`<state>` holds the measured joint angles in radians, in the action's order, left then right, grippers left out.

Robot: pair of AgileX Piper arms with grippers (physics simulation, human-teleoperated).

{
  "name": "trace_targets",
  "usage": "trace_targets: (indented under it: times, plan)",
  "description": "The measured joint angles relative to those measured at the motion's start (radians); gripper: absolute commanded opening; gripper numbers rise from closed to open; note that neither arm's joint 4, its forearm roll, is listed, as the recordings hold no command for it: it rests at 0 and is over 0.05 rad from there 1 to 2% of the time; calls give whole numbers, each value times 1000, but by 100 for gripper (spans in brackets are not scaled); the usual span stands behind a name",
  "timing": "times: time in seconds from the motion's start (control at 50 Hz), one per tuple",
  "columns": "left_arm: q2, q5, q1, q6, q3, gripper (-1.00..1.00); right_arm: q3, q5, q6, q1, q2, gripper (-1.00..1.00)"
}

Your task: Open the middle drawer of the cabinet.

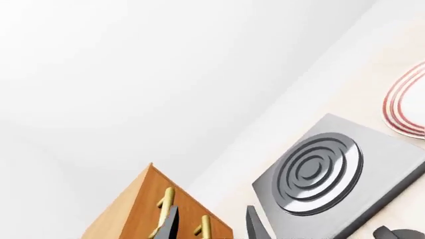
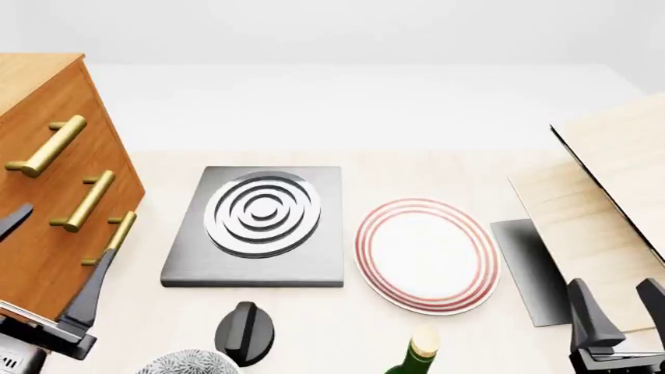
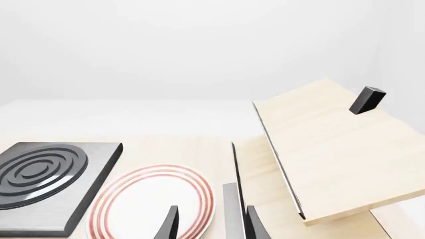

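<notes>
The left claw (image 2: 47,257) is hanging spread before the cabinet (image 2: 42,125) at the surface's left edge, near the middle drawer (image 2: 62,234); the right claw (image 2: 618,312) is spread too.

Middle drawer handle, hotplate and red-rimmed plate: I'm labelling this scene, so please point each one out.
Middle drawer handle (image 2: 86,201), front view, midway along the brass bar.
Hotplate (image 2: 262,210), front view, centre of its rings.
Red-rimmed plate (image 2: 426,255), front view, white centre.

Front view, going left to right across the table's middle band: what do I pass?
cabinet → grey burner plate → red-rimmed plate → pale wood panels.
</notes>
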<state>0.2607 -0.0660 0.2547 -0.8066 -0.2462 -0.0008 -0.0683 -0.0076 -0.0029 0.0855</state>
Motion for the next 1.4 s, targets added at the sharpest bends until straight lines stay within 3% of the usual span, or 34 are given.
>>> trace_targets:
  times: [0.38,0.8,1.4]
  plan:
    - [99,-59,-58,-130,-8,100,0,0,0,0,0,100]
    - [234,-197,-44,-267,25,100,0,0,0,0,0,100]
    - [507,-411,-111,-374,100,100,0,0,0,0,0,100]
